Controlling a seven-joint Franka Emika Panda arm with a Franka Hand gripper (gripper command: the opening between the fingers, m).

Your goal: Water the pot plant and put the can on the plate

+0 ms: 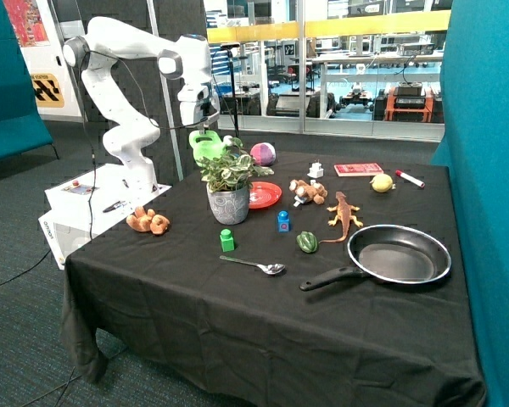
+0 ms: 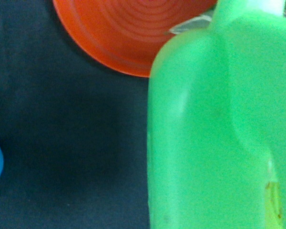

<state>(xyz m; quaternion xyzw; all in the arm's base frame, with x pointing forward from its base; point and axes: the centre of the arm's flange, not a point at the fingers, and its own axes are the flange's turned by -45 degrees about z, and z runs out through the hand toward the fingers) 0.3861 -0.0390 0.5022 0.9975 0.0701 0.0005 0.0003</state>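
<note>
The pot plant [image 1: 228, 172], with green-and-white leaves in a grey patterned pot [image 1: 229, 205], stands on the black table. My gripper [image 1: 205, 130] is shut on the handle of the bright green can [image 1: 208, 147] and holds it in the air just behind the plant, level with its leaves, spout towards them. The can fills much of the wrist view [image 2: 219, 133]. The red-orange plate [image 1: 265, 195] lies flat beside the pot, on the side nearer the brown plush toy, and shows beneath the can in the wrist view [image 2: 128, 28].
A green block [image 1: 227, 240], blue block [image 1: 283, 220], spoon [image 1: 256, 265] and dark green pepper toy [image 1: 307, 242] lie in front of the pot. A black frying pan [image 1: 399, 254], orange lizard [image 1: 344, 214], plush toys [image 1: 309, 192] [image 1: 148, 222] and a pink ball [image 1: 263, 153] are around.
</note>
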